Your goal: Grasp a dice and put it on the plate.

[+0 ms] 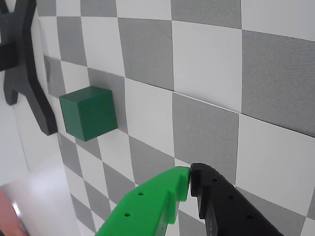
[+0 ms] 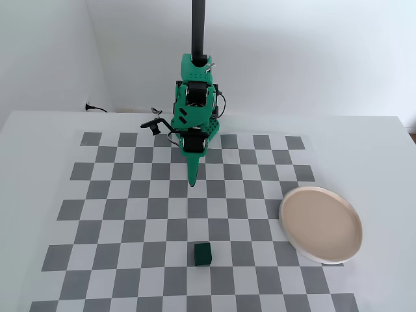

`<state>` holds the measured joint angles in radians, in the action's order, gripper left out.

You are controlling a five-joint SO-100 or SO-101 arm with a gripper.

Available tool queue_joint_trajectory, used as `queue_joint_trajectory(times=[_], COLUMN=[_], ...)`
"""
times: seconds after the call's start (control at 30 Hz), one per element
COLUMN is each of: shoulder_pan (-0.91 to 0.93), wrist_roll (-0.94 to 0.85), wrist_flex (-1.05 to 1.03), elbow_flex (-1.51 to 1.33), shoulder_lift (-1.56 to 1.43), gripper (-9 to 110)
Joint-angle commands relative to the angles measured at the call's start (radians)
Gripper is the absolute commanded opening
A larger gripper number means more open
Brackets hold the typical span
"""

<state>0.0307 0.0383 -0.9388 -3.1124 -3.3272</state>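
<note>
The dice (image 2: 203,254) is a small dark green cube on the checkered mat (image 2: 130,208), near the mat's front edge in the fixed view. The wrist view has the dice (image 1: 88,112) at the left, resting flat on the squares. The plate (image 2: 320,223) is round and beige-pink with a pale rim, lies at the mat's right edge and is empty. My gripper (image 2: 192,181) points down over the mat's middle rows, about two squares behind the dice. In the wrist view the gripper (image 1: 190,173) is shut, its green and black tips touching with nothing between them.
A black forked bracket (image 1: 24,64) stands on the white table beyond the dice in the wrist view. A blurred pink edge (image 1: 7,216) shows in that view's bottom left corner. A black post (image 2: 198,26) rises behind the arm's base, near the white wall.
</note>
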Motion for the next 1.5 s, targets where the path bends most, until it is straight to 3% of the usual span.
queue_joint_trajectory(times=[0.0, 1.17, 1.37, 1.47], shoulder_pan=[0.014, -0.031, 0.026, 0.071], wrist_roll=[-0.002, -0.021, -0.098, -0.331], wrist_flex=[-0.002, 0.011, 0.029, 0.017], elbow_flex=[0.018, 0.018, 0.025, 0.040], shoulder_lift=[-0.008, -0.009, -0.008, -0.005], gripper=[-4, -4, -4, -4])
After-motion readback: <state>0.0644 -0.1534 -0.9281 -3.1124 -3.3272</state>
